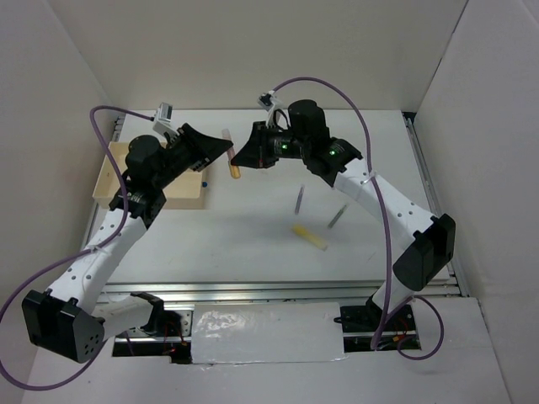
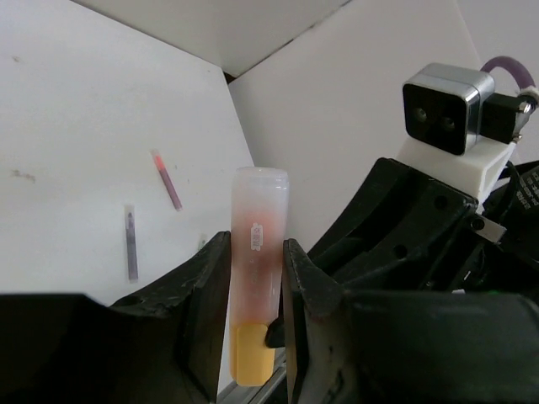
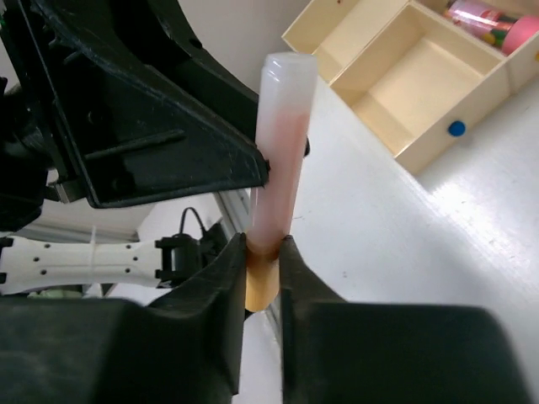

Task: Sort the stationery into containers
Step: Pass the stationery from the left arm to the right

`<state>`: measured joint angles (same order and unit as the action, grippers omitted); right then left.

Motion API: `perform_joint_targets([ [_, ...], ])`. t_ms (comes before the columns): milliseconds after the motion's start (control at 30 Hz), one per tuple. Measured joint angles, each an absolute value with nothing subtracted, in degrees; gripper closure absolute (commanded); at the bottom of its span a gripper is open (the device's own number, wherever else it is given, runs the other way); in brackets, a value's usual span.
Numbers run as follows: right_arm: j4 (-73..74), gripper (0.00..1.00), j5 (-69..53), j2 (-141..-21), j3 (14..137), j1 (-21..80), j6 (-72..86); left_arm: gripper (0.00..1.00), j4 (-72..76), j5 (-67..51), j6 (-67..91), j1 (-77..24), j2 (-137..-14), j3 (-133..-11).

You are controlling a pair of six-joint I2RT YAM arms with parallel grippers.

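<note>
A yellow marker with a translucent pinkish cap (image 1: 230, 154) is held in the air between both grippers, left of the table's far middle. My left gripper (image 1: 221, 152) has its fingers closed against the cap's sides, seen in the left wrist view (image 2: 256, 252). My right gripper (image 1: 243, 157) is shut on the marker where cap meets yellow body (image 3: 263, 249). The pale wooden tray (image 1: 112, 180) lies at the far left under my left arm. A fat pink highlighter (image 3: 483, 15) lies in one of its compartments.
A second yellow marker (image 1: 309, 236) and two thin pens (image 1: 298, 199) (image 1: 337, 216) lie on the white table in the middle. The left wrist view shows a pink pen (image 2: 167, 179) and a grey pen (image 2: 130, 244). White walls enclose the table.
</note>
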<state>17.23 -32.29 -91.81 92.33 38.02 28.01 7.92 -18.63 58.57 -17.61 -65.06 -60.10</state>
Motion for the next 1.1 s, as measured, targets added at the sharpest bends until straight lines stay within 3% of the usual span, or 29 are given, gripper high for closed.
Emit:
perform_joint_targets([
  [33,17.17,0.95,-31.97,-91.81,92.33,37.87,27.86,0.85,7.75,-18.31,58.61,-17.10,-65.04,-60.10],
  [100,17.06,1.00,-31.57,-91.81,92.33,37.76,27.44,0.84,7.55,-18.31,58.63,-16.49,-65.01,-60.10],
  [333,16.69,0.97,-33.23,-91.81,92.27,37.87,25.89,0.80,6.74,-19.42,58.87,-14.94,-64.25,-60.10],
  [400,16.71,0.74,-33.58,-91.79,92.27,37.67,25.56,0.82,6.50,-19.84,58.92,-14.41,-63.55,-60.10],
  [433,16.73,0.43,-33.69,-91.79,92.27,37.52,25.50,0.83,6.48,-19.90,58.94,-14.15,-63.16,-60.10],
  [467,16.75,0.33,-33.80,-91.79,92.27,37.32,25.56,0.83,6.57,-19.99,59.00,-13.98,-62.83,-60.03],
  [533,16.69,0.24,-33.91,-91.79,92.27,36.97,25.54,0.84,7.03,-20.03,59.40,-13.74,-62.33,-59.75],
  [833,14.48,0.25,-37.04,-92.47,92.36,37.52,29.76,0.84,8.25,-20.64,61.58,-14.81,-62.83,-58.85],
  [1100,11.97,0.41,-39.11,-95.98,93.03,38.13,33.23,0.83,9.34,-20.88,61.91,-14.94,-63.22,-58.81],
])
